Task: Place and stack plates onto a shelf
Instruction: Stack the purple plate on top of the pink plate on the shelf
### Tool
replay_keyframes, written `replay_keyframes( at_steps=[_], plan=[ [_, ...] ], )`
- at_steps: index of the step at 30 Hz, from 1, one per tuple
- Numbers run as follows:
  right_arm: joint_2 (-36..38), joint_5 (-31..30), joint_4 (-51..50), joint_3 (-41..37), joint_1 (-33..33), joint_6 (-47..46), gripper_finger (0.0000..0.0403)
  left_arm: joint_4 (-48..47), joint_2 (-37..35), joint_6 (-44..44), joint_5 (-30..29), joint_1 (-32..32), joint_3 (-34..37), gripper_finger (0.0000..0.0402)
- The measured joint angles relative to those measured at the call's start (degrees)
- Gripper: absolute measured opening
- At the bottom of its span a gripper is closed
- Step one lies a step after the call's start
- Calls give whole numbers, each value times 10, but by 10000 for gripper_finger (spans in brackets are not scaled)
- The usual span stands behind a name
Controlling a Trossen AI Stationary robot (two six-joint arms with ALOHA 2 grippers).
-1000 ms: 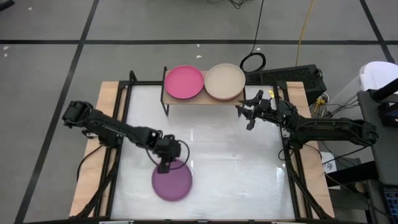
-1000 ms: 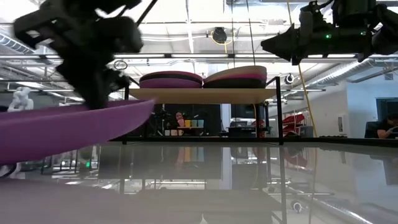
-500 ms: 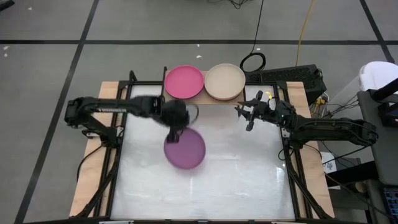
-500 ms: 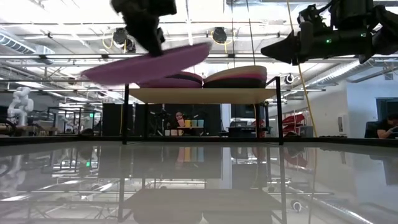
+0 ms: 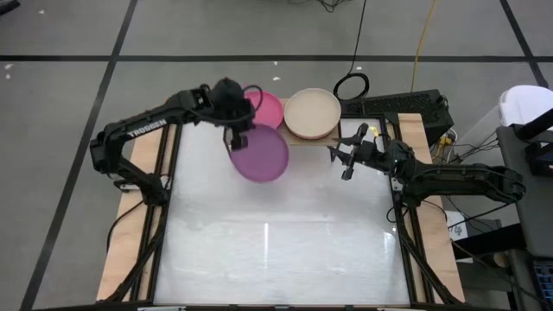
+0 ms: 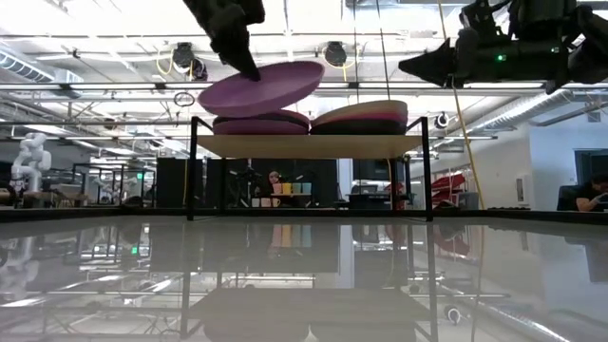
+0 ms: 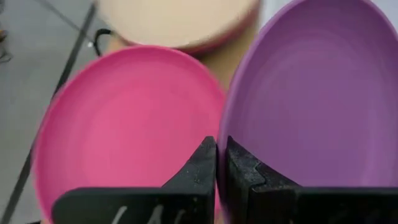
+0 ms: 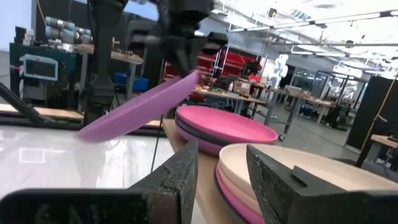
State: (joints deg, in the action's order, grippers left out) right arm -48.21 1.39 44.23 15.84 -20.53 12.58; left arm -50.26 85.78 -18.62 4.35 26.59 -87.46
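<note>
Jaws of the left gripper (image 5: 239,130) clench the rim of a purple plate (image 5: 259,154), tilted in the air just above the magenta-topped stack (image 5: 267,108) on the shelf (image 6: 309,144). A beige-topped stack (image 5: 312,112) sits beside it. The right gripper (image 5: 335,158), jaws apart and empty, hovers near the shelf's end above the counter (image 5: 276,233).

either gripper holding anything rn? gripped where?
Left gripper is shut on the purple plate, pinching its rim, tilted in the air by the shelf. Right gripper is open and holds nothing.
</note>
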Motion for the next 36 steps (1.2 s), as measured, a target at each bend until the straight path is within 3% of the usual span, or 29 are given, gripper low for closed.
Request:
replay_keyframes(
  at_steps=[9, 20, 28, 36],
  plan=[
    [0, -13, 1, 0, -1, 12, 118, 37, 12, 32, 14, 95, -1, 10],
    [0, -15, -16, 0, -1, 0, 118, 140, 3, 109, 201, 220, -13, 10],
    [0, -16, -16, 0, -1, -3, 118, 115, 50, 139, 212, 282, -30, 10],
    [0, -16, -23, 0, -1, -18, 118, 37, 117, 146, 241, 308, -96, 10]
  ],
)
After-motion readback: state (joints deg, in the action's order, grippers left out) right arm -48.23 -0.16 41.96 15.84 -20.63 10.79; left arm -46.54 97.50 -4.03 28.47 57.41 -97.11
